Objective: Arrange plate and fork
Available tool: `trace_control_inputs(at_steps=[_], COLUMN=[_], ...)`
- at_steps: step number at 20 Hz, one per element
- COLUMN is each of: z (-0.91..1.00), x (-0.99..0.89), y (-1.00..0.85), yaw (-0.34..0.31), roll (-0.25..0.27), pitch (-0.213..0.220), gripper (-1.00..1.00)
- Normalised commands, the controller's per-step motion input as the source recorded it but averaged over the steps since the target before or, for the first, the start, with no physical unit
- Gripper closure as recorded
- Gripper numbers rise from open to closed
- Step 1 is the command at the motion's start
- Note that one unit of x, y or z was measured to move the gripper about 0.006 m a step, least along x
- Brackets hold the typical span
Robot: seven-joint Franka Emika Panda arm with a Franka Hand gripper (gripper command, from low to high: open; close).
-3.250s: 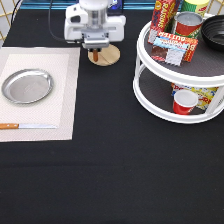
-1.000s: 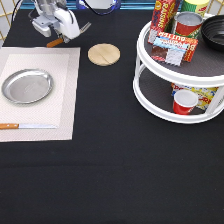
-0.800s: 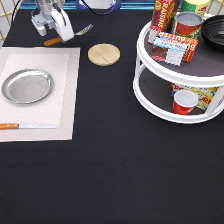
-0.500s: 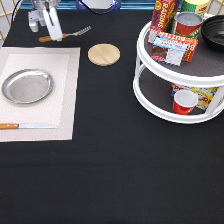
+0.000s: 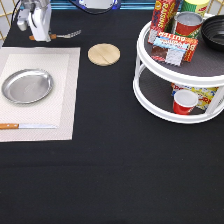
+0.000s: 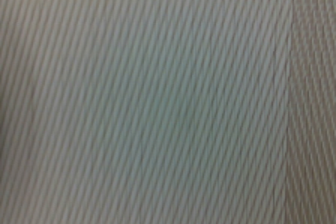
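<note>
The silver plate [image 5: 27, 86] lies on the pale placemat [image 5: 67, 100] at the exterior view's left. Along the top edge of the table, above the mat, is the fork [image 5: 62, 35], with its tines pointing to the exterior view's right. My gripper [image 5: 40, 34] holds the fork's brown handle end and hides most of it. The wrist view is filled with a striped grey surface and shows none of the task's things.
A wooden-handled knife [image 5: 25, 126] lies on the mat below the plate. A tan wooden disc [image 5: 104, 54] sits right of the mat. A white two-tier rack [image 5: 150, 95] with cans, boxes and a red cup [image 5: 184, 101] fills the right side.
The gripper moved from over the wooden disc to the exterior view's top left and rose a little, carrying the fork. Plate, knife and disc have stayed where they were.
</note>
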Motion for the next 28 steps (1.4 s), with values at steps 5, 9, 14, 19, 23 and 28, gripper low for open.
trace_control_inputs(at_steps=[5, 9, 14, 19, 23, 28], z=[-0.02, -0.03, -0.02, -0.07, -0.12, 0.06], x=[0.41, 0.5, 0.63, 0.28, 0.01, 0.03], y=[-0.59, -0.51, -0.2, -0.03, -0.12, -0.41], yaw=[-0.044, -0.056, -0.032, -0.053, -0.085, -0.029], roll=[0.012, 0.022, 0.002, -0.004, 0.0, 0.0], pitch=[0.119, 0.131, 0.174, 0.151, 0.14, 0.144], gripper=[1.0, 1.0, 1.0, 1.0, 1.0, 1.0])
